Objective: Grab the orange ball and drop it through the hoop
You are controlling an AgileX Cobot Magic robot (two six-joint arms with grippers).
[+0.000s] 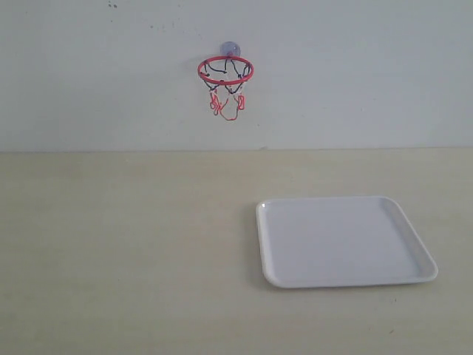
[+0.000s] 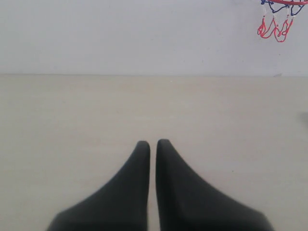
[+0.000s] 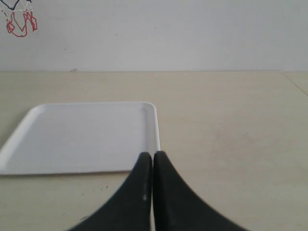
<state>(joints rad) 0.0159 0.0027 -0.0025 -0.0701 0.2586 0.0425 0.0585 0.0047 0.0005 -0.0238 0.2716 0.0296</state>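
The orange ball shows in none of the views. The hoop (image 1: 225, 71), a red ring with a black-and-red net on a suction cup, hangs on the white wall above the table; its net also appears in the left wrist view (image 2: 275, 21) and the right wrist view (image 3: 19, 20). My left gripper (image 2: 153, 143) is shut with nothing between its black fingers, well above bare table. My right gripper (image 3: 152, 154) is shut and empty too, just in front of the near corner of the white tray (image 3: 29, 161). Neither gripper appears in the exterior view.
The white tray (image 1: 275, 277) lies flat on the right half of the pale wooden table, with nothing on it. The wall stands along the table's far edge. A table edge (image 3: 294, 82) shows far off in the right wrist view.
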